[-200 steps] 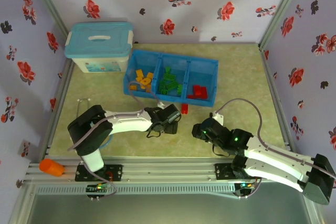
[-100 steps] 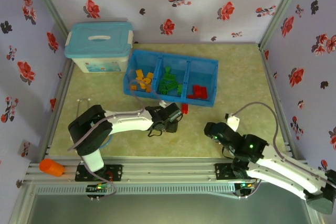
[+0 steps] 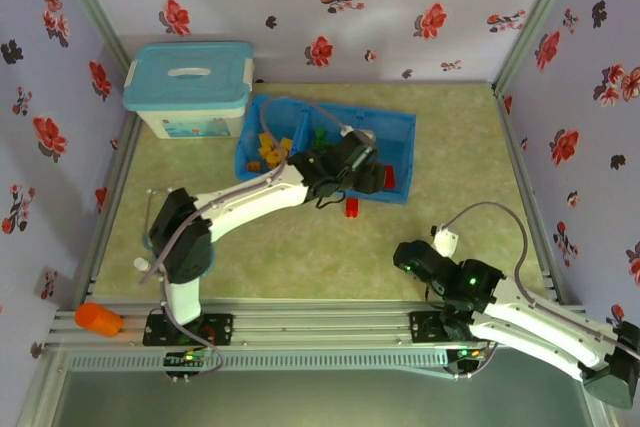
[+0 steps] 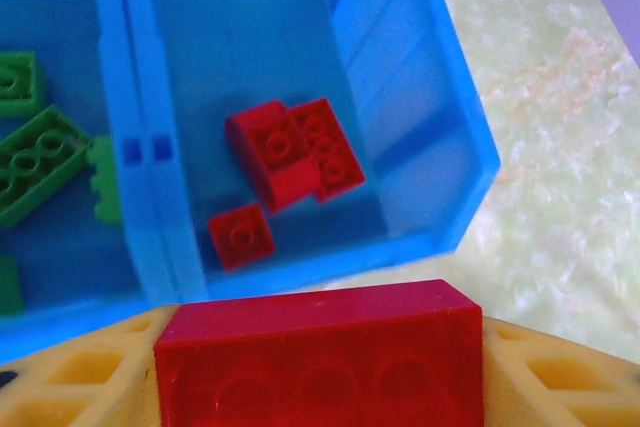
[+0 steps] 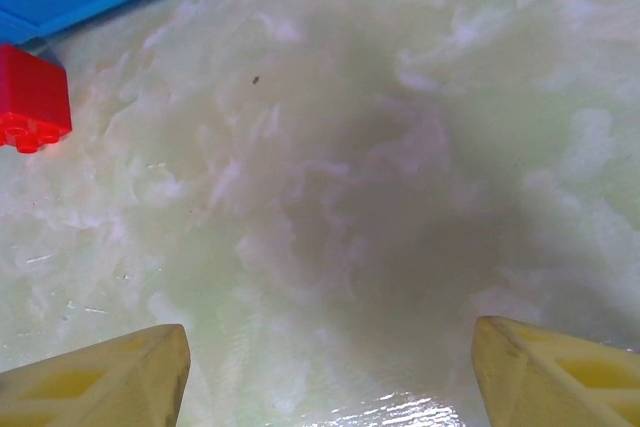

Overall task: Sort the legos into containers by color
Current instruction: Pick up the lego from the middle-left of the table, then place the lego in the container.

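My left gripper (image 3: 372, 177) is shut on a red lego (image 4: 320, 357) and hangs over the near edge of the right compartment of the blue tray (image 3: 410, 129). That container holds three red legos (image 4: 295, 152). Green legos (image 4: 40, 152) lie in the middle compartment and orange-yellow ones (image 3: 270, 152) in the left one. One more red lego (image 3: 351, 208) (image 5: 32, 99) lies on the table just in front of the tray. My right gripper (image 3: 408, 259) (image 5: 325, 377) stands open low over bare table, nothing between its fingers.
A pale-blue lidded box (image 3: 188, 87) stands left of the tray at the back. An orange object (image 3: 97, 319) lies on the front rail at the left. Flowered walls close in the table on three sides.
My left arm has closed on a red lego and carried it from the table in front of the tray to over the right compartment. The right arm has drawn back toward its base.
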Action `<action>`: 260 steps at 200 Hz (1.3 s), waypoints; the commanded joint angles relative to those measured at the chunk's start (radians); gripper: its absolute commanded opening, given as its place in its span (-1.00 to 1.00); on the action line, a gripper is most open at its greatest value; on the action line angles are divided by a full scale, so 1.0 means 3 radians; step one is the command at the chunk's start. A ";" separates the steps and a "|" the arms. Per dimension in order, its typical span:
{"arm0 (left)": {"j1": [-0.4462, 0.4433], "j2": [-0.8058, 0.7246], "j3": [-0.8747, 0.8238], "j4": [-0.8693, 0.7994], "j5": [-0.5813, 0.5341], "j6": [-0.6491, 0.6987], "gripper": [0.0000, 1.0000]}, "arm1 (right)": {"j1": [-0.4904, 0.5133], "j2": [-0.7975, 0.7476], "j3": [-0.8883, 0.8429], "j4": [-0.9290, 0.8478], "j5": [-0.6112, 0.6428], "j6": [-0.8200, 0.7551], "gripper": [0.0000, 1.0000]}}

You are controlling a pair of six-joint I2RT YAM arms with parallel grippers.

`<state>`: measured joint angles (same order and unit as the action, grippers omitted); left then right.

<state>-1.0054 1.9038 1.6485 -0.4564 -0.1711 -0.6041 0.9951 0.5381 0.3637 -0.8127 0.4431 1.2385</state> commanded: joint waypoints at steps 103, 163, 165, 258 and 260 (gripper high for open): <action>0.0200 0.1475 0.1866 -0.0723 0.0625 0.0270 0.10 | 0.0018 -0.0480 -0.0087 -0.0182 -0.0019 0.0105 0.48; 0.0260 0.1434 0.2154 -0.0867 0.0837 0.0299 0.55 | 0.0019 -0.0416 -0.0056 -0.0059 -0.0111 -0.0005 0.46; 0.0256 0.1394 0.2106 -0.0840 0.0830 0.0299 0.55 | 0.0019 -0.0409 -0.0050 -0.0058 -0.0113 -0.0009 0.46; 0.0200 -0.0223 0.0179 0.0140 0.0746 0.0219 0.66 | 0.0019 0.0311 0.0181 0.0291 -0.0243 -0.0251 0.46; 0.0197 -0.0264 0.0134 0.0173 0.0739 0.0211 0.65 | 0.0017 0.0327 0.0189 0.0303 -0.0244 -0.0258 0.46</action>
<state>-0.9363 1.9762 1.8362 -0.5285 0.0570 -0.5388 0.9951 0.5877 0.3676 -0.7750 0.3798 1.2041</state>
